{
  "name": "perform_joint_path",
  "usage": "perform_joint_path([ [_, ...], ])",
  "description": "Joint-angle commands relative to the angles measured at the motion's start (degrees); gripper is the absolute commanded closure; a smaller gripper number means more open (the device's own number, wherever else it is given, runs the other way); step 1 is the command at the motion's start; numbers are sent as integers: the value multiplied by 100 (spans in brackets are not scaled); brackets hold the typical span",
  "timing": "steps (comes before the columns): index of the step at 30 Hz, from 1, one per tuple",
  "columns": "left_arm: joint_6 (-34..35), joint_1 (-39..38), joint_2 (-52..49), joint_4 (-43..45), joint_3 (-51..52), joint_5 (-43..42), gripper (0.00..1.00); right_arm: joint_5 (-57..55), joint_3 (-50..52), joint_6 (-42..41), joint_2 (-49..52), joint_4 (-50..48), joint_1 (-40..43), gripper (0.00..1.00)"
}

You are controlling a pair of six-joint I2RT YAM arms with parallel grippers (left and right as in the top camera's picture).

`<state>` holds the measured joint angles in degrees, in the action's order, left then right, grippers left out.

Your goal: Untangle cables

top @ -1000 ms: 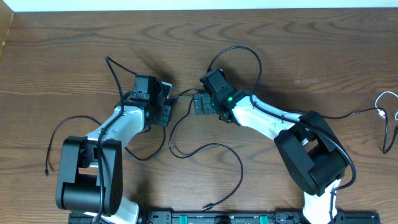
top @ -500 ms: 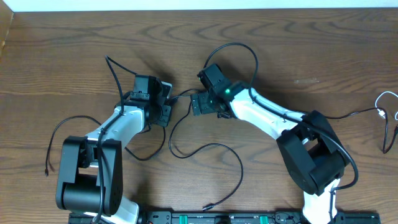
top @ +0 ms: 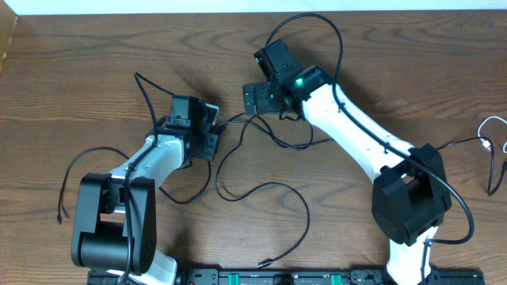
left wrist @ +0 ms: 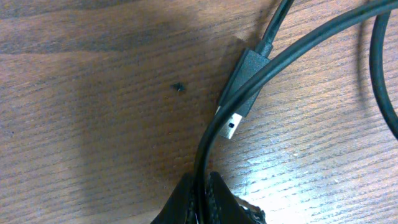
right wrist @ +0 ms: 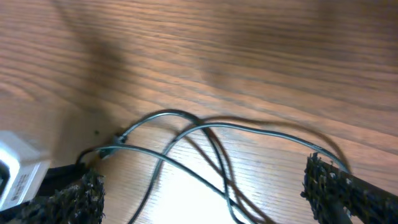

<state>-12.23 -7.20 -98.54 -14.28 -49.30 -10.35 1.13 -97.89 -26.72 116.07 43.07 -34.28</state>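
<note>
The right end effector, splayed wide and seemingly empty, has pulled back while the left end effector pinches a black cable, leaving the tangle unresolved.

I see a brown wood-grain tabletop, thin black cables, a white cable at three o'clock, and a green light at twelve.
</note>
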Motion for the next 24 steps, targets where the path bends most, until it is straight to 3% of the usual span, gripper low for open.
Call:
perform_joint_path([
  [1, 50, 0, -59, 2, 50, 33, 92, 140, -236, 44, 260, 125, 59, 1],
  [11, 50, 0, -59, 0, 50, 33, 92, 205, -1233, 190, 1309, 962, 2, 5],
  [24, 50, 0, -59, 0, 50, 33, 92, -144, -1255, 52, 2090, 1047, -304, 5],
])
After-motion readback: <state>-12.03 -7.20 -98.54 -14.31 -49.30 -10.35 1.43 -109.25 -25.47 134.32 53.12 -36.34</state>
